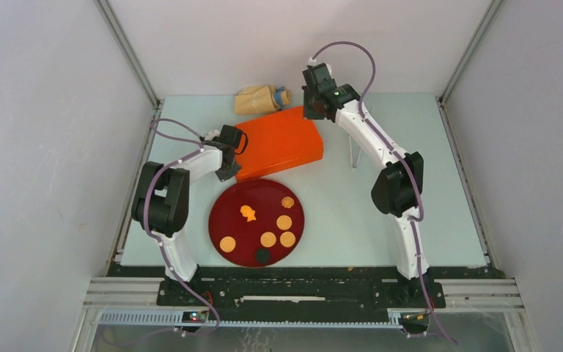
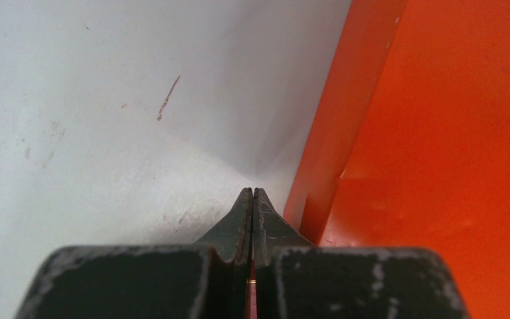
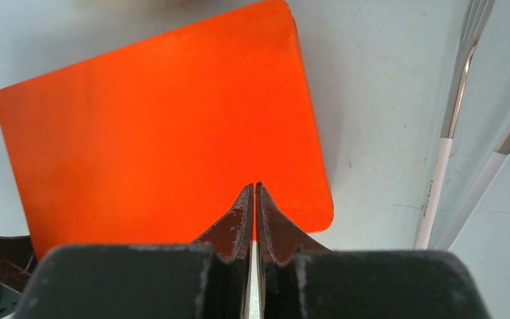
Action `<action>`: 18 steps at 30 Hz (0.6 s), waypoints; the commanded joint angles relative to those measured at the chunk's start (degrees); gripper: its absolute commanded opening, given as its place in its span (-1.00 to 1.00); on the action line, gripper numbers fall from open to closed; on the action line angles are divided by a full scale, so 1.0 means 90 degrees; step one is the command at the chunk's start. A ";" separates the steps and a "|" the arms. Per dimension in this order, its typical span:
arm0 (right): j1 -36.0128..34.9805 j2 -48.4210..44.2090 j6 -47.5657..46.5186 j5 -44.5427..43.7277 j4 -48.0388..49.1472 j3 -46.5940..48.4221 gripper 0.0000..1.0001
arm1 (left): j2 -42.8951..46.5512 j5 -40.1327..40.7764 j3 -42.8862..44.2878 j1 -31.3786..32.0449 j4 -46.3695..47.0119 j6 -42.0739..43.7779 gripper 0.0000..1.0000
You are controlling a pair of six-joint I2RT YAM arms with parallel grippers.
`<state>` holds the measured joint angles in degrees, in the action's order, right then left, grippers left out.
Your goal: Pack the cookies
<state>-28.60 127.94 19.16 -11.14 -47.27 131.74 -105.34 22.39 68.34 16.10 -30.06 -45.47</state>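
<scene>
Several cookies lie on a dark red plate (image 1: 223, 213) at the table's near middle: orange-tan discs (image 1: 284, 222), one irregular orange piece (image 1: 248, 213) and one dark disc (image 1: 262, 255). An orange box (image 1: 278, 141) with its lid closed lies behind the plate. My left gripper (image 1: 229, 174) is shut and empty, low at the box's left side (image 2: 365, 100), as its wrist view shows (image 2: 252, 191). My right gripper (image 1: 314, 111) is shut and empty above the box's far right corner (image 3: 159, 126), as its wrist view shows (image 3: 252, 186).
A tan bag with a blue-capped item (image 1: 262, 99) lies behind the box. Thin white-and-metal utensils (image 3: 453, 119) stand to the right of the box (image 1: 353, 150). Grey enclosure walls surround the table.
</scene>
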 commanded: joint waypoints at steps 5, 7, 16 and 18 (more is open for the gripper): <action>0.0350 0.0767 0.0086 0.0465 -0.0767 0.0109 -0.82 | 0.0258 -0.0063 0.0107 0.0055 0.0222 0.0169 -1.00; 0.0383 0.0929 0.0079 0.0606 -0.0923 0.0234 -0.82 | 0.0268 -0.0092 0.0086 0.0064 0.0261 0.0179 -1.00; 0.0458 0.0935 0.0104 0.0861 -0.0933 0.0342 -0.82 | 0.0562 -0.0049 -0.0139 0.0086 0.0342 0.0261 -1.00; 0.0463 0.0740 0.0150 0.0646 -0.0854 0.0285 -0.82 | 0.0700 -0.0024 -0.0198 0.0091 0.0326 0.0277 -1.00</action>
<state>-24.40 137.71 19.81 -3.97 -54.78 133.67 -104.01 21.74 68.16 16.49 -29.52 -43.94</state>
